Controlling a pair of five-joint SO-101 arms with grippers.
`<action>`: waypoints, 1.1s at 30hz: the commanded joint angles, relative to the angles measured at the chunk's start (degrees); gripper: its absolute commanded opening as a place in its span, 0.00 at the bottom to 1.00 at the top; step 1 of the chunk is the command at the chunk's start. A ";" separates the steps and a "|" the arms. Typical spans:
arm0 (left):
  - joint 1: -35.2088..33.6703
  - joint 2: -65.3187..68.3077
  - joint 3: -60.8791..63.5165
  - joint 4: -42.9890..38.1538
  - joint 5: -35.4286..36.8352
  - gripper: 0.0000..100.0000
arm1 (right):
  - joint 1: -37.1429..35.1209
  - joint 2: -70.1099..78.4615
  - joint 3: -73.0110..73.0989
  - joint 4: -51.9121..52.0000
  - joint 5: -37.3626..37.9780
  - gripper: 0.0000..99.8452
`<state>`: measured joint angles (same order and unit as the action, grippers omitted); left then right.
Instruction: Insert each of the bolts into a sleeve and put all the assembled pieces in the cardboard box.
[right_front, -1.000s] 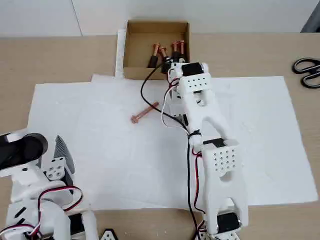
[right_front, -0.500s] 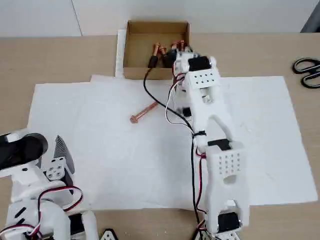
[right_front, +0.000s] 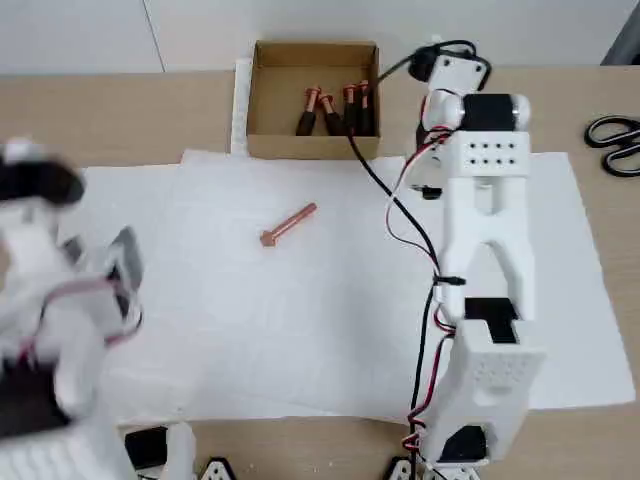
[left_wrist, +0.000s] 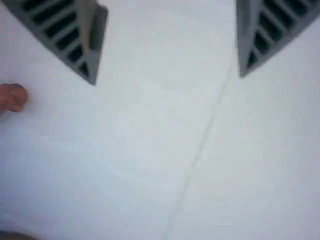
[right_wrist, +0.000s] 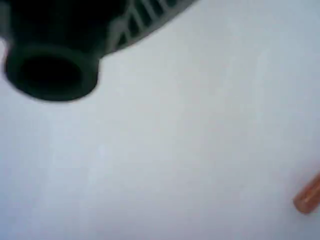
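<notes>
The left gripper (left_wrist: 167, 76) hung spread wide above the white paper (left_wrist: 125, 165), likely to grab the loose bolt (right_front: 288, 224) lying there. The right gripper (right_wrist: 100, 30) pinched a black sleeve (right_wrist: 50, 72), hole outward, so the bolt could slide in.

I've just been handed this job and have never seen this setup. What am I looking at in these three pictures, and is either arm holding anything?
These are two small white robot arms at a table. The overhead picture looks down on both. The left arm is at the table's left, and the right arm is stretched out beside the cardboard box. The other two pictures come from a camera on each wrist. The left gripper is open over the white paper and holds nothing. The right gripper seems to hold a black sleeve. One loose bolt lies on the paper. Four finished pieces lie in the box. Scissors lie at the far right.
</notes>
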<state>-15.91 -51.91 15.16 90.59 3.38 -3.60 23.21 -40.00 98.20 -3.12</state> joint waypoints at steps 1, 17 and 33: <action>9.58 18.46 -13.49 3.69 -0.62 0.17 | 1.63 -6.90 3.25 0.92 0.09 0.00; 28.13 65.41 -30.11 -0.53 -26.02 0.16 | 5.32 -8.22 7.03 0.92 -0.09 0.00; 28.13 79.74 -30.11 -15.12 -26.02 0.16 | 4.97 -7.87 7.03 0.84 -0.09 0.00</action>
<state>12.22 27.65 -12.53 77.32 -22.46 1.14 19.08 -32.70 98.29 -3.12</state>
